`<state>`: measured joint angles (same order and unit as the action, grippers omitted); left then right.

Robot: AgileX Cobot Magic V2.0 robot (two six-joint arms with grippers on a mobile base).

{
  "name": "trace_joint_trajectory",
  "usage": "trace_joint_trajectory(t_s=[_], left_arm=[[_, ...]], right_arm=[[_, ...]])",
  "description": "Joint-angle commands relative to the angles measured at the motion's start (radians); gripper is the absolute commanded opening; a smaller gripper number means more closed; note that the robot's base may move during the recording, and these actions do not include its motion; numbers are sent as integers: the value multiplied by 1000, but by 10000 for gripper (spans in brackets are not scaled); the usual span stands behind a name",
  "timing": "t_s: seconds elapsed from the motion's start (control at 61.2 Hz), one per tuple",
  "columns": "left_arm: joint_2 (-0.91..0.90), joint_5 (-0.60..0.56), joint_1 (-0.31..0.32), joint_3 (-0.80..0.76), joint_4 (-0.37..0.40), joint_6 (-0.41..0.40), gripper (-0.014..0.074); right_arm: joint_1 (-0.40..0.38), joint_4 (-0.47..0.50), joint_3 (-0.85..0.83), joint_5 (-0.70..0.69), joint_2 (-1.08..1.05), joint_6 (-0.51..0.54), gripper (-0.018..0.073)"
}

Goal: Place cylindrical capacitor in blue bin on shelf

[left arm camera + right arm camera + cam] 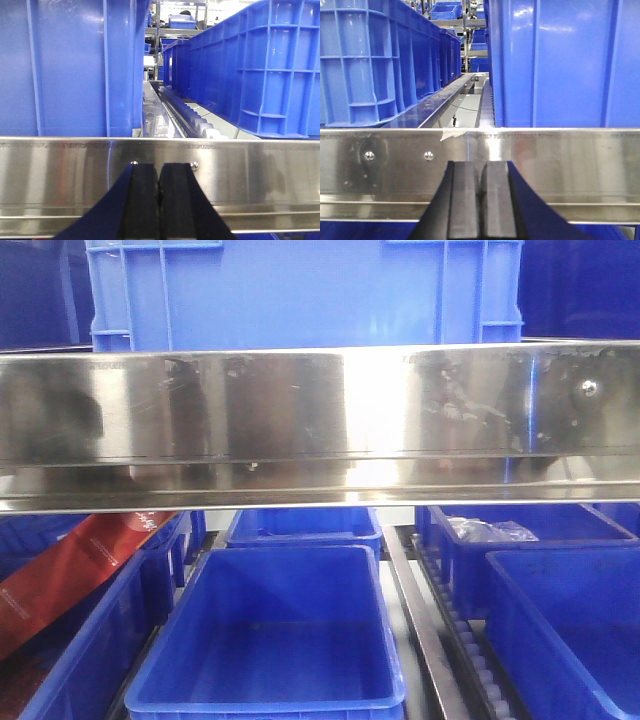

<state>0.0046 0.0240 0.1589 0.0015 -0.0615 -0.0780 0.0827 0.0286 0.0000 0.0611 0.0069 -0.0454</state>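
Observation:
The cylindrical capacitor is out of view in every frame. The shelf's shiny steel front rail [320,420] crosses the front view, with blue bins above and below it. An empty blue bin [270,640] sits below the rail at centre. In the left wrist view my left gripper [159,167] is shut, pads touching, directly before the rail [60,170]. My right gripper [480,165] is also shut with nothing showing between its pads, facing the rail [570,160]. Neither gripper appears in the front view.
A large blue crate [300,290] stands on the upper level behind the rail. A red flat package [70,575] lies in the lower left bin. A lower right bin [520,535] holds a clear plastic bag. White roller tracks [200,125] run between bins.

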Motion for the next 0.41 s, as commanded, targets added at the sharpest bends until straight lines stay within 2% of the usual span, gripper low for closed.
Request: trace_joint_trajectory(t_s=[0.0,0.392], left_arm=[[-5,-17,-2,-1,-4,-6,-111],[-5,-17,-2,-1,-4,-6,-111]], right_arm=[[-6,-1,0,-19,-7,4,-165],[-6,-1,0,-19,-7,4,-165]])
